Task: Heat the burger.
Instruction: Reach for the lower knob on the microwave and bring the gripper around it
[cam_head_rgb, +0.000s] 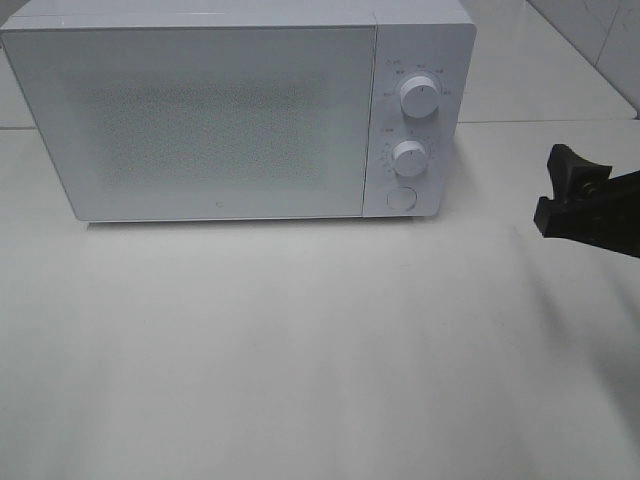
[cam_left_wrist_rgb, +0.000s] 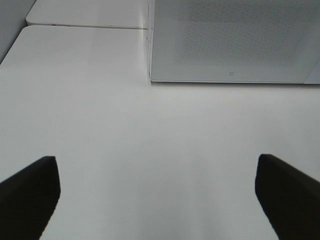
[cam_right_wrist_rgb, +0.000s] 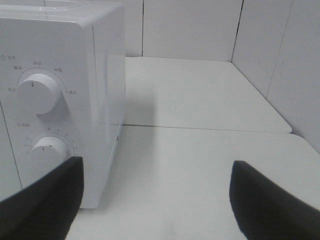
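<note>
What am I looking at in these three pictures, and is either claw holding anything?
A two-armed robot faces a white table. The high camera shows a white microwave, door shut, with two knobs and a button. The black shape at the right edge is the right gripper.

The other two pictures come from cameras on the wrists. The left gripper hangs open over bare table before the microwave door. The right one looks at the knob panel, its fingers apart. Both hold nothing. No burger shows in any view.
</note>
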